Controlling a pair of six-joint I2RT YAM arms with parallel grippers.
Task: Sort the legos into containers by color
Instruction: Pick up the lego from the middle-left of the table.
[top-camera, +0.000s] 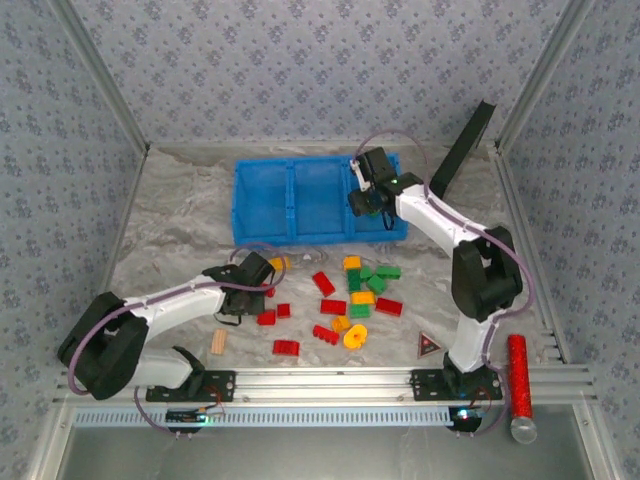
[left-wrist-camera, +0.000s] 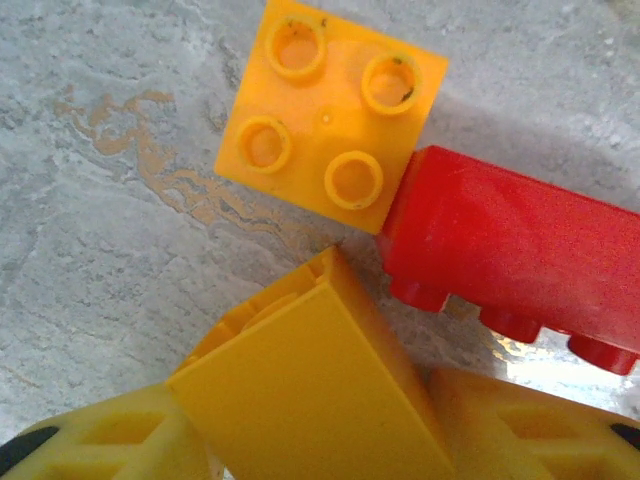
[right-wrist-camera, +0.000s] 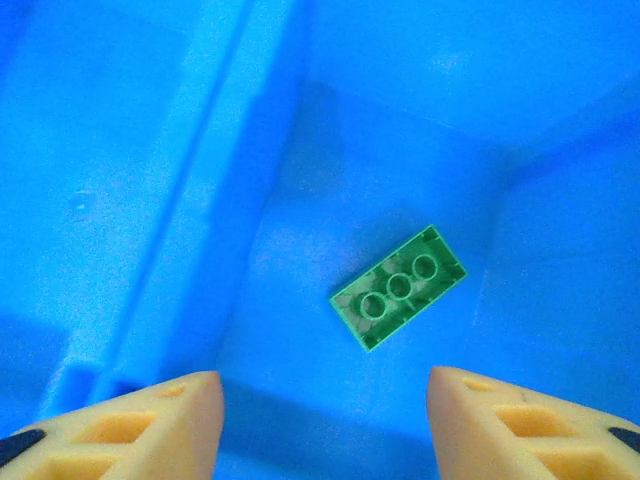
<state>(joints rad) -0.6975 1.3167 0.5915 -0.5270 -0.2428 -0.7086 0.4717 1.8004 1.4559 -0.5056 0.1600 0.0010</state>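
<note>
1. Your left gripper (left-wrist-camera: 305, 430) is closing on a yellow brick (left-wrist-camera: 310, 350). Both fingers (left-wrist-camera: 100, 440) are at its sides, and it sits tilted between them.
2. Just past those fingertips you have an orange brick (left-wrist-camera: 330, 110) lying studs up on the table (left-wrist-camera: 100, 200). Its right edge touches a red brick (left-wrist-camera: 510, 250), which lies on its side with the studs turned back toward the gripper.
3. To the right of that gripper, loose bricks (top-camera: 362, 297) in red, green and yellow are scattered over the table between the two arms, some of them touching. A yellow ring (top-camera: 355, 338) lies at the near edge of the group. A wooden block (top-camera: 218, 342) lies behind and to the left of the gripper, apart from the group.
4. Farther out, your right gripper (right-wrist-camera: 320, 390) hangs over the right compartment of the bin (top-camera: 262, 200), jaws wide and holding nothing.
5. Below it and slightly ahead, a green brick (right-wrist-camera: 398, 288) lies flat, studs down, on that compartment's floor. It is turned at an angle to the walls and sits closer to the wall on the gripper's right than to the divider on its left.
</note>
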